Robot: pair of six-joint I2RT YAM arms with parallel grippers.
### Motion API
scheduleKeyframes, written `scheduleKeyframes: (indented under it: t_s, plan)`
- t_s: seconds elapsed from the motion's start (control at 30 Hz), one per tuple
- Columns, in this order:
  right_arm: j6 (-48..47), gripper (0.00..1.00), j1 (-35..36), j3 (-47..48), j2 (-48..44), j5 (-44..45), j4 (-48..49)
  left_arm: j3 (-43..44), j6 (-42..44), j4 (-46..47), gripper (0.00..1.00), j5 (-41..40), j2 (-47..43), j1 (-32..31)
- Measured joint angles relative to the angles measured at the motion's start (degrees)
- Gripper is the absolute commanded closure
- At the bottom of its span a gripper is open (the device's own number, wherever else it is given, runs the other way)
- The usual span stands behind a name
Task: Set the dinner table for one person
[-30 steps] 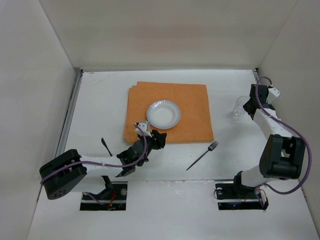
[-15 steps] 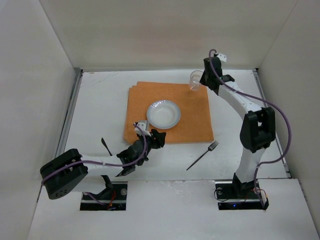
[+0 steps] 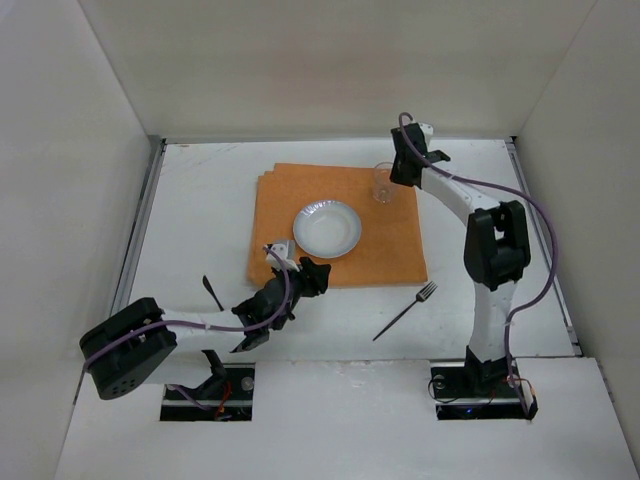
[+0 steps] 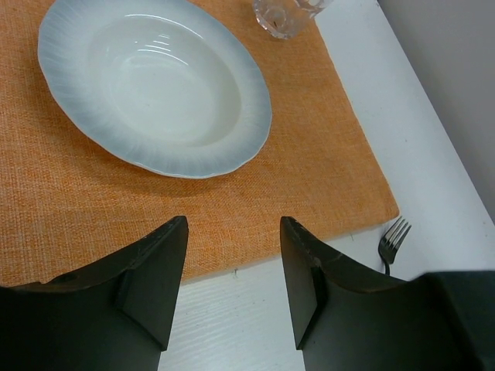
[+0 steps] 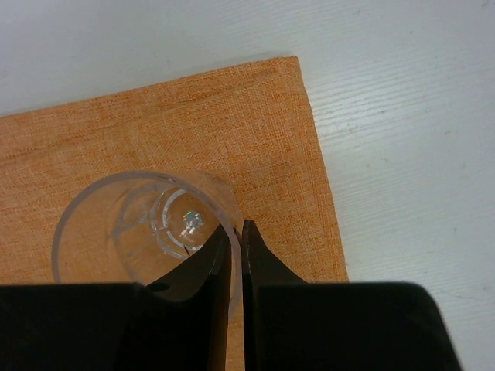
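The dinner table (image 3: 200,200) is just a big flat matte white top, boxed in by white wall panels (image 3: 330,70) on three sides, with thin metal rails (image 3: 140,230) down its side edges. It fills the whole floor of the cell under both arms.

Using the orange placemat (image 3: 385,255) as the landmark: it sits a bit toward the back, with only a narrow white strip between its far edge and the back panel. There's lots of bare white left and right of it, and a wide band in front. The plate (image 3: 327,228) is near the mat's middle. A fork (image 3: 405,310) lies on the bare top off the mat's near right corner, and a small dark utensil (image 3: 213,292) lies off its near left corner.

The left gripper (image 4: 232,224) hovers at the mat's near edge, in front of the plate, jaws well apart with nothing between them. The right gripper (image 5: 234,232) is pinched narrow on the rim of a clear glass (image 5: 143,228) at the mat's far right corner. Can't tell if the base is actually down.

A second ago that glass was way off to the mat's right, near the rail. The right arm has since swung it over onto the corner. The left arm barely budged.
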Motion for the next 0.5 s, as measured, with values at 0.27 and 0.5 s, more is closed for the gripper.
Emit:
scheduleKeyframes:
  t_s: [0.27,0.5]
  plan:
    - [0.3,0.67,0.0,0.0,2.1,-0.2,0.1,0.0,-0.5,-0.1,0.52,1.1,0.8,0.3]
    - [0.5,0.43,0.0,-2.6,-0.3,-1.0,2.0,0.8,-0.4,-1.7,0.53,1.9,2.3,0.1]
